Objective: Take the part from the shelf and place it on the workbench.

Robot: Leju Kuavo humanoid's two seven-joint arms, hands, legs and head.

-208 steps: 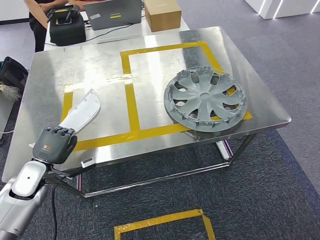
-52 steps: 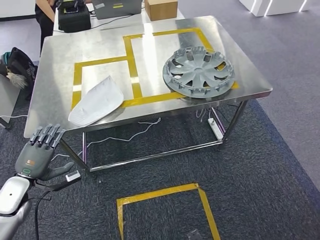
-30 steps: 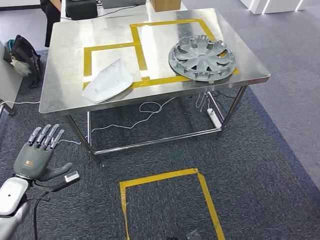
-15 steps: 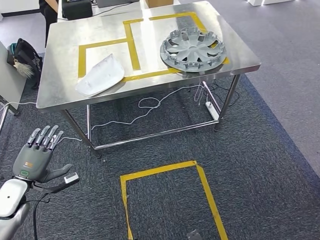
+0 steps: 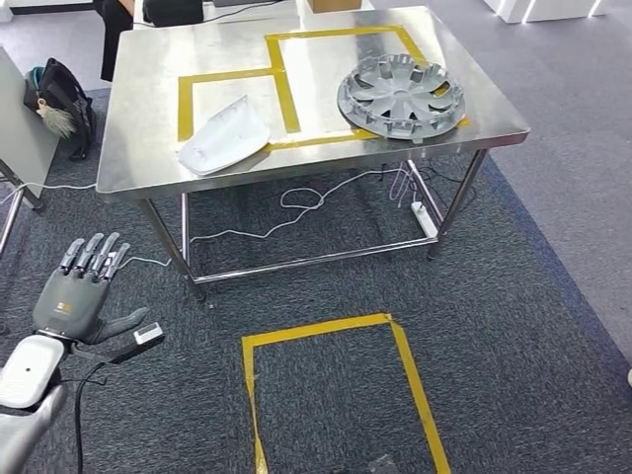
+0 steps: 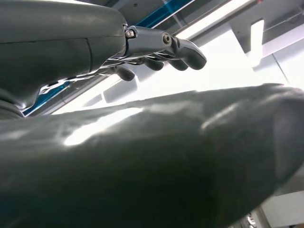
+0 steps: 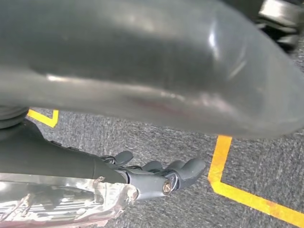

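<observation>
Well apart from the white part [image 5: 223,138] on the workbench [image 5: 141,148] — left hand [image 5: 74,296] fingers [image 5: 93,255] spread, empty

One steel workbench [image 5: 141,148], one white part [image 5: 223,137], one grey wheel cover [image 5: 401,96], one dark bag [image 5: 65,104], one power strip [image 5: 425,219]

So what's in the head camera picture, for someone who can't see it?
A steel workbench marked with yellow tape holds a white part and a grey wheel cover. The robot's left hand hangs open and empty over dark carpet, beside a yellow taped square on the floor.
</observation>
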